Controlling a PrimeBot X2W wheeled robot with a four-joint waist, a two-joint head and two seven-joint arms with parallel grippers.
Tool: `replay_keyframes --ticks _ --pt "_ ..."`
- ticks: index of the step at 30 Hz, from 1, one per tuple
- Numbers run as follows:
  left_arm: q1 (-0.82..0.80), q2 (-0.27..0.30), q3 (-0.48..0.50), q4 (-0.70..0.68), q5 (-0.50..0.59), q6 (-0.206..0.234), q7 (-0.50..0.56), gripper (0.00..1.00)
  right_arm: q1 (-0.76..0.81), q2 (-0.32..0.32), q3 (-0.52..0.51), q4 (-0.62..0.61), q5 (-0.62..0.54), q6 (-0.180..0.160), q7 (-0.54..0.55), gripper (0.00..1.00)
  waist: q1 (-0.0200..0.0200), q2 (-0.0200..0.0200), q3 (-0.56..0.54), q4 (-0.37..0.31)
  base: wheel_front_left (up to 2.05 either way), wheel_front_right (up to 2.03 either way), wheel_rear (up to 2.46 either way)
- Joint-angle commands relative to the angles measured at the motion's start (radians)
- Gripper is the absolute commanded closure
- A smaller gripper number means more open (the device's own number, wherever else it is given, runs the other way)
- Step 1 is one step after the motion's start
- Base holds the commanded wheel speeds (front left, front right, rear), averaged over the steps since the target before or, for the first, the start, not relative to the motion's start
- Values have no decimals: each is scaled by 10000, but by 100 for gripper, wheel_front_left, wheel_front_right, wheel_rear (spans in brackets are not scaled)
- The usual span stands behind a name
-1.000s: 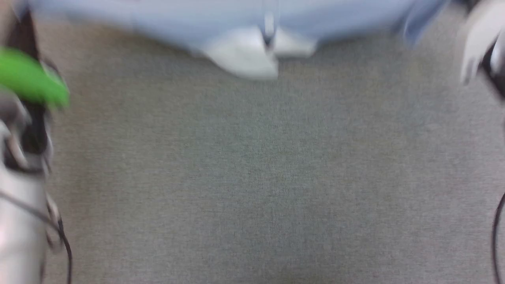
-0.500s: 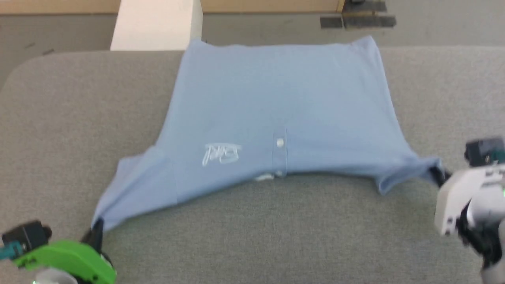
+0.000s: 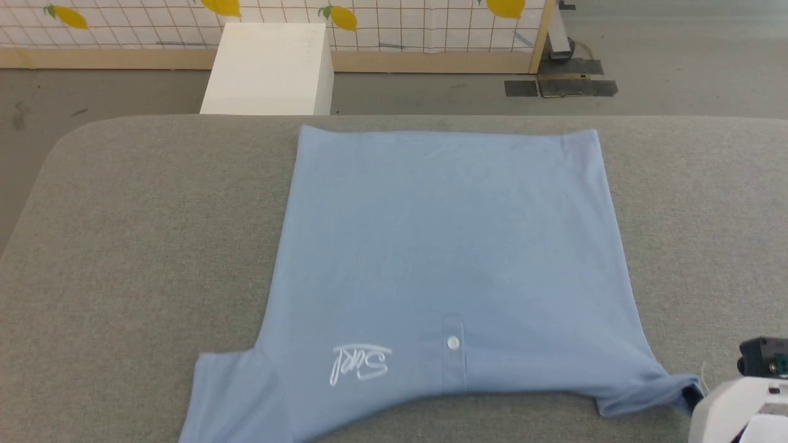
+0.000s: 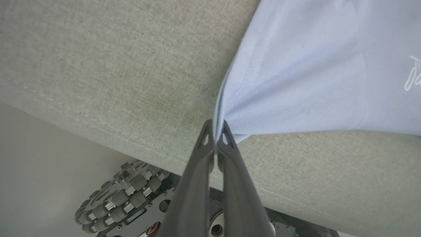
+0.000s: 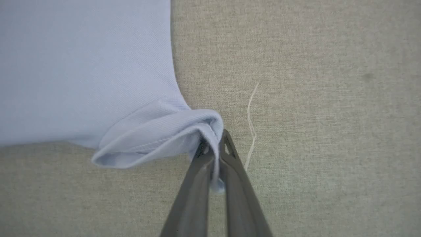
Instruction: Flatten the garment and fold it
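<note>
- Fingers of the left gripper (image 4: 215, 126) are clenched on the tip of one sleeve of the garment (image 4: 296, 65); taut creases fan out from the nip, so the hold looks meant for pulling that sleeve outward
- Right gripper (image 5: 214, 140) is likewise pinched shut on the other sleeve's hem, which curls into an open roll beside the fingers, with a small tag of cloth poking out below the tips
- Gripping both sleeve ends at once lets the two arms stretch and drag the shirt, so I judge this to be the flattening step, with no fold begun yet
- The garment lies front up on the grey padded table (image 3: 123, 215), hem at the far edge, white logo (image 3: 360, 363) and button (image 3: 454, 343) towards the robot; its body is smooth
- The near edge bows inward between the sleeves, so the collar end probably needs more spreading
- A loose pale thread (image 5: 251, 121) lies just beside the right fingers, apart from the sleeve
- Beyond the table stands a white box (image 3: 271, 67), apart from the garment
</note>
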Motion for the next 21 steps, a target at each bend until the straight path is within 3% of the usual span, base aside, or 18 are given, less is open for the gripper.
replay_keyframes --ticks 1,5,10,11,12,13,21 --pt "270 139 -12 -19 38 186 129 100 201 48 -171 -27 -177 -17 104 100 1 0 0 43 0 0 0" --pt "392 88 -106 -133 39 283 211 100 411 204 -396 281 -321 -17 299 100 1 0 23 127 0 0 0" --pt "96 -31 -267 -93 121 93 -36 100 420 315 -371 988 -106 -17 35 100 1 0 39 232 0 0 0" --pt "26 -58 -290 -86 123 39 -93 100 410 325 -361 1055 -61 -17 -90 91 1 0 42 252 0 0 0" --pt "-62 -85 -304 -80 139 -27 -186 100 412 335 -317 1132 16 -17 -227 25 1 0 44 269 0 0 0" --pt "-118 -107 -311 -69 144 -78 -255 100 418 342 -320 1179 94 -17 -321 0 1 0 45 278 0 0 0" --pt "-578 -154 -341 -64 398 -541 -1024 100 356 370 -672 427 544 -17 -1720 0 1 0 100 321 0 0 0"
